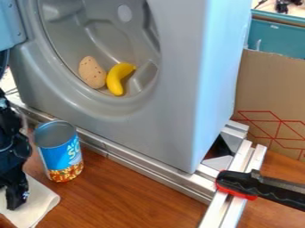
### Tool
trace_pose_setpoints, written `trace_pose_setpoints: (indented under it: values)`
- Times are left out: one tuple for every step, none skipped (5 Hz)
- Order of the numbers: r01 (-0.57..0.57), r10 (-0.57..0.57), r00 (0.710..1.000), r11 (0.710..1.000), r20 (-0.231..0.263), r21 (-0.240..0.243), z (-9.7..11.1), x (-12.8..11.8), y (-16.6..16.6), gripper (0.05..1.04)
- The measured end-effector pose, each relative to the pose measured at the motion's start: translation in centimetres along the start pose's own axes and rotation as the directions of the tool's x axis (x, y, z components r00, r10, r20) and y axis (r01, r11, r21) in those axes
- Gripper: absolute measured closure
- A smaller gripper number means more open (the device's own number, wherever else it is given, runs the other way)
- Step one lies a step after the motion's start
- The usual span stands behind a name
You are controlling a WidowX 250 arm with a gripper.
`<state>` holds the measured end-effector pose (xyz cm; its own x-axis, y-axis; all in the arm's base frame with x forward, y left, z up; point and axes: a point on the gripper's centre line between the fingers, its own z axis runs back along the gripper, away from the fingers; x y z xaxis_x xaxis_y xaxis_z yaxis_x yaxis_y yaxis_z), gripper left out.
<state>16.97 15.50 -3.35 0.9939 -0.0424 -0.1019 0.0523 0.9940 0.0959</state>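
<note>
Gripper: black gripper [16, 196] at the lower left, partly cut off by the left edge; whether it stands apart, together or clamped on something cannot be told.
Cloth: white cloth [37, 205], directly under the gripper in the view; contact between the two cannot be judged. Its lower part runs out of frame.
Can: blue-labelled can [58, 156], upright on the brown table [125, 191], just to the right of the gripper in the view, apparently apart from it. Grey top; how deep the interior goes is hard to make out. Orange-red pattern low on the label; far side hidden.
Housing: grey washer-like housing [173, 116] behind the can, its top out of frame. Round opening cut off above.
Opening contents: yellow banana [117, 80] and tan, dark-speckled oval object [92, 72] side by side at the bottom; whether they touch is unclear.
Door: blue-grey piece [9, 24] at the upper left, mostly outside the frame.
Rails: silver metal rails [149, 165] along the housing's base and at its right corner.
Clamp: black-and-red clamp [253, 186] over the rails at right, its far end cut off.
Background: cardboard [265, 84] with red lines, partly hidden by the housing; teal container [277, 38] beyond; small dark objects [282, 6] at the top edge, unidentifiable.
</note>
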Motion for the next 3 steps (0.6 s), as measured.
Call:
trace_pose_setpoints:
  values:
    - [-0.028,0.029,1.0,0.999,0.01,-0.038,-0.1,-0.4,-1.8,0.083]
    - [0.036,-0.035,0.999,0.997,0.009,-0.074,0.2,-0.3,-5.5,0.083]
    - [0.093,-0.092,0.996,0.99,0.017,-0.104,0.5,0.4,-9.1,0.083]
